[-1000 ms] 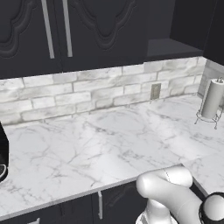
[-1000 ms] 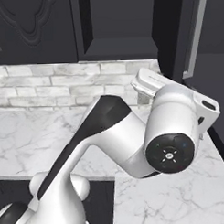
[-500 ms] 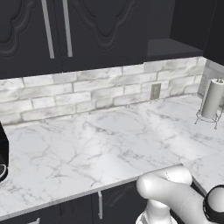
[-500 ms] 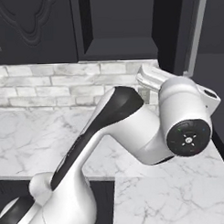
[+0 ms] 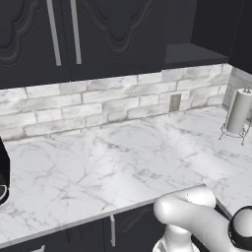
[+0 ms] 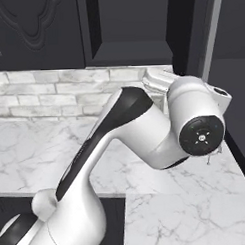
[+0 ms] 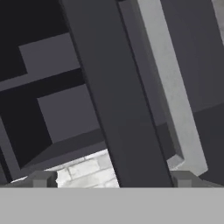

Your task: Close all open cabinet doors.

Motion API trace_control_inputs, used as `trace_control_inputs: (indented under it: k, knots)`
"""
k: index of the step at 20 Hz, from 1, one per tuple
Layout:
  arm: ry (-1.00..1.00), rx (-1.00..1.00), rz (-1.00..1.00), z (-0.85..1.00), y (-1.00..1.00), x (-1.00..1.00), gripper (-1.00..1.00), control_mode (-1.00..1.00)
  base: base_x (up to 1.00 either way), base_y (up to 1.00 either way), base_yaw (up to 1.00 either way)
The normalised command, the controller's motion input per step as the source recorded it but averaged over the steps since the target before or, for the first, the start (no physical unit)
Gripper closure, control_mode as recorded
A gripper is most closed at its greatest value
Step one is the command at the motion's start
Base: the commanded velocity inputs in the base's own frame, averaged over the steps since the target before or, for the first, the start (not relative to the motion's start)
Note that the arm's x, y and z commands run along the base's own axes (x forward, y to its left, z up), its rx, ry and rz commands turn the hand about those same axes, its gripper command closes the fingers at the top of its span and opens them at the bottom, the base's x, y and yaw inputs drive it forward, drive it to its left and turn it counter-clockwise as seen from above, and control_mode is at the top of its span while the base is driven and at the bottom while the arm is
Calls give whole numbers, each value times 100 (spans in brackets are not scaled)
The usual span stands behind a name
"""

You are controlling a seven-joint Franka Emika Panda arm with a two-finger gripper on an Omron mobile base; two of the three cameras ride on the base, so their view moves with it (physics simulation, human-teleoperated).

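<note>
Gripper: in the hand view the gripper (image 7: pixel 109 179) has its two tips at the far left and far right of the bottom edge, so the jaws are spread wide and nothing is between them.
In front of gripper: the edge of the open door (image 7: pixel 118 96) crosses the view as a dark slanted band, with its silver handle (image 7: pixel 168 83) just beside it on the right. I cannot tell if the tips touch the door.
Open cabinet: left of that door edge the inside of the cabinet (image 7: pixel 52 109) is seen, with a shelf and dark back wall. In the right base view the same opening (image 6: pixel 131 29) is above the brick wall, and the open door (image 6: pixel 191 32) stands out at its right side, with the handle (image 6: pixel 211 36) along it.
Closed doors: in the left base view two doors (image 5: pixel 64 34) with curved relief are flat and shut, each with a vertical silver handle (image 5: pixel 75 32).
Arm: the arm (image 6: pixel 130 139) bends up over the counter (image 6: pixel 25 153) toward the open door.
Counter: white marble; a paper towel holder (image 5: pixel 238 113) stands at the right end, near the wall.
Wall: grey brick with an outlet (image 5: pixel 174 103).
</note>
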Motion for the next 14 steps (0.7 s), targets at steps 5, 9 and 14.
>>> trace_control_inputs:
  k: [5,9,14]
  knots:
    - [0,-10,5,0,39,12,-100,-100,0,0,0]
    - [0,-13,6,-1,52,3,-100,-100,0,0,0]
    - [0,-13,7,-2,61,10,-100,-100,0,0,0]
